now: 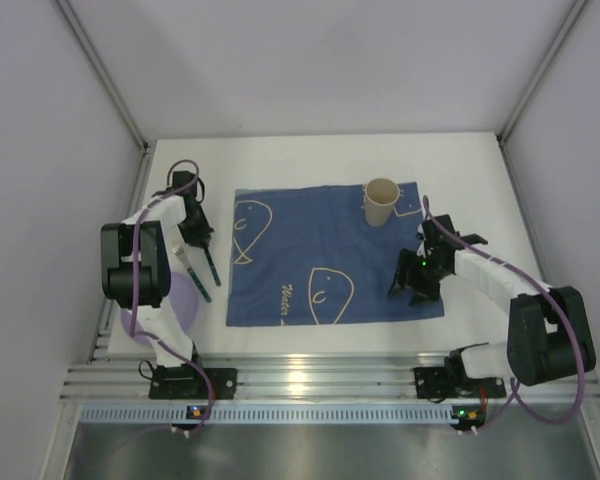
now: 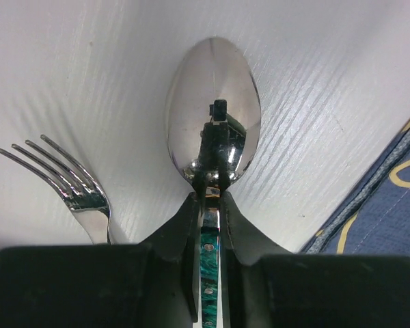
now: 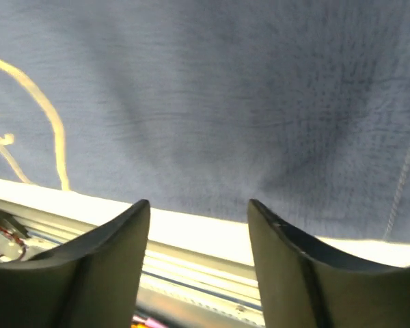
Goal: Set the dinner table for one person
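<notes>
- Large flat matte white rectangular dinner table [image 1: 310, 152]: fills the floor of the cell between the grey walls and bears all other things.
- On its middle, a dark blue cloth placemat with pale line drawings [image 1: 320, 250], lying flat, a little skewed to the table edges.
- On the far right corner of this placemat, a pale beige cup [image 1: 381, 202], upright, mouth up.
- Left of the placemat, over the bare white table, a shiny metal spoon with a teal-green handle [image 2: 212, 113], bowl pointing away from the wrist camera. Contact of the bowl with the table: impossible to tell.
- Just beside it, on the left side in the wrist view, a silver metal fork [image 2: 72, 183], tines pointing the same way, apart from the spoon.
- Black left gripper [image 2: 210, 198]: clamped on the spoon handle right behind the bowl, one finger pressed on each side.
- Black right gripper [image 1: 417, 278]: low over the near right part of the placemat, dark fingers [image 3: 89, 263] spread apart, nothing between them.
- At the near left of the table, a round lilac plate [image 1: 185, 300], partly hidden under the left arm, well apart from the cup.
</notes>
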`<move>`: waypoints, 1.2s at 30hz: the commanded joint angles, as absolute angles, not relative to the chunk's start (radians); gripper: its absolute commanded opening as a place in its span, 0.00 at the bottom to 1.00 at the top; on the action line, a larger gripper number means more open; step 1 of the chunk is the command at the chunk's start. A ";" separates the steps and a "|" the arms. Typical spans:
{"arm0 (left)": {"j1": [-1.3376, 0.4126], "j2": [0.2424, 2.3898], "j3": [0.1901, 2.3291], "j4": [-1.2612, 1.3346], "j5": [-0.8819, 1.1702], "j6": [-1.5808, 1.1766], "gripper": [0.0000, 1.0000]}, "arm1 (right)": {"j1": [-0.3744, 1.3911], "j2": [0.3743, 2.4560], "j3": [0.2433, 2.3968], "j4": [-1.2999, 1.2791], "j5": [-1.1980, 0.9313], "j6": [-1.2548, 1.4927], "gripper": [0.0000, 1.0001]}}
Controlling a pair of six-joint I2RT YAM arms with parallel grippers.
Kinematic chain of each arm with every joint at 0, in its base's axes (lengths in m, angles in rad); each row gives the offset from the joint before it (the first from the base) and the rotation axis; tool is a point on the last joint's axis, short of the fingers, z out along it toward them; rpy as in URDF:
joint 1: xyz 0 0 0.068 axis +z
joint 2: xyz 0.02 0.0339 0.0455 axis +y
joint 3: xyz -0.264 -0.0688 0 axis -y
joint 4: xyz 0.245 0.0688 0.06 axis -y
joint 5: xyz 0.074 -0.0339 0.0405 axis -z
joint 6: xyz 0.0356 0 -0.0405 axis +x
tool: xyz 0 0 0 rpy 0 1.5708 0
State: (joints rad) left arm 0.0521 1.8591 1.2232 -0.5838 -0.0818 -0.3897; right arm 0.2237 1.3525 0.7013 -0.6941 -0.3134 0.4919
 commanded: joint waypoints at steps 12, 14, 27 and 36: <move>-0.053 1.684 1.383 -0.705 -0.044 -0.339 0.00 | 0.238 1.131 1.117 -1.038 -0.174 0.431 1.00; -0.129 1.684 1.478 -0.739 -0.055 -0.392 0.00 | 0.236 1.103 1.103 -1.040 -0.161 0.439 1.00; -0.768 2.004 1.759 -0.612 -0.092 -0.840 0.00 | 0.236 0.867 1.035 -1.180 -0.153 0.482 1.00; -0.897 2.246 1.950 -0.517 -0.120 -1.000 0.00 | 0.235 0.764 1.066 -1.325 -0.109 0.443 1.00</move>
State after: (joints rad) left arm -0.8875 2.2387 1.8664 -0.6003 -0.0826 -0.9020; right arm 0.2272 0.7773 1.0283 -1.2465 -0.1474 0.4675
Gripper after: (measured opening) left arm 0.159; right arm 0.996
